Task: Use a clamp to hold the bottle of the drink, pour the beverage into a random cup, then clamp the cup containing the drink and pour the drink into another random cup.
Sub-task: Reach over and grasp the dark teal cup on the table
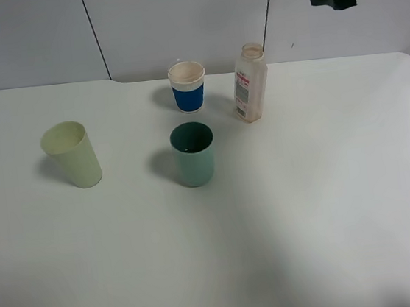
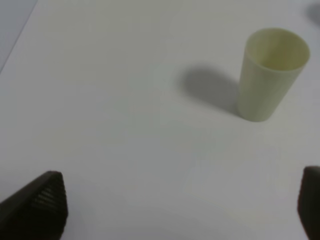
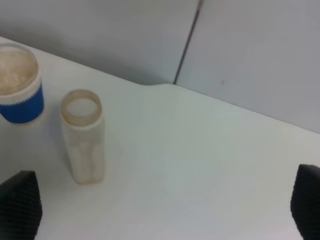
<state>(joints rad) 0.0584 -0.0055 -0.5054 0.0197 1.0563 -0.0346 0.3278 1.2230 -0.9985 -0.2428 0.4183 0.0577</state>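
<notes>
Right, the plain teal-green plastic tumbler (image 1: 192, 153) stands upright on the white table (image 1: 329, 206). Behind it to the right is the small clear capless plastic bottle (image 1: 250, 83), also upright. Straight behind sits a blue-sleeved white paper cup (image 1: 188, 86), and well to its left the pale yellow-green plastic tumbler (image 1: 72, 154). Left gripper (image 2: 175, 210) and right gripper (image 3: 163, 207) both have fingers spread wide, holding nothing. Drink in the teal tumbler? Too dark to tell.

Bottle (image 1: 250, 83): upright on the desk (image 1: 329, 206), uncapped, just beside the blue-sleeved cup (image 1: 188, 86).
Teal-green cup (image 1: 192, 153): upright, in front of both.
Pale yellow-green cup (image 1: 72, 154): upright, well apart, far left.
</notes>
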